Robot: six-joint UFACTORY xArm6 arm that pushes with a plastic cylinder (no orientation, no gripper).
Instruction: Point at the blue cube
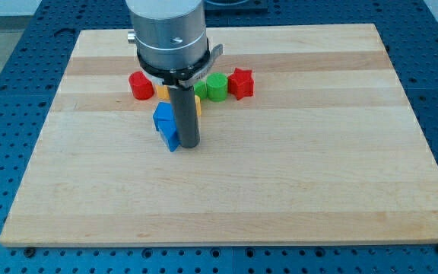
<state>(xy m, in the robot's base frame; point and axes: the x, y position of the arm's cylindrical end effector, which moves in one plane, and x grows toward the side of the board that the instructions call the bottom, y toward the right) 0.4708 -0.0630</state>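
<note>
A blue cube-like block point(166, 125) lies a little left of the board's middle. My tip point(188, 144) stands right beside the block's right side, touching or nearly touching it. The dark rod rises from the tip to the grey arm body at the view's top and hides part of what lies behind it.
Behind the blue block sits a row: a red cylinder-like block point(141, 85) at the left, a yellow block point(163, 92) mostly hidden by the rod, a green cylinder point(216, 87) and a red star-shaped block point(241, 83). The wooden board point(318, 167) lies on a blue perforated table.
</note>
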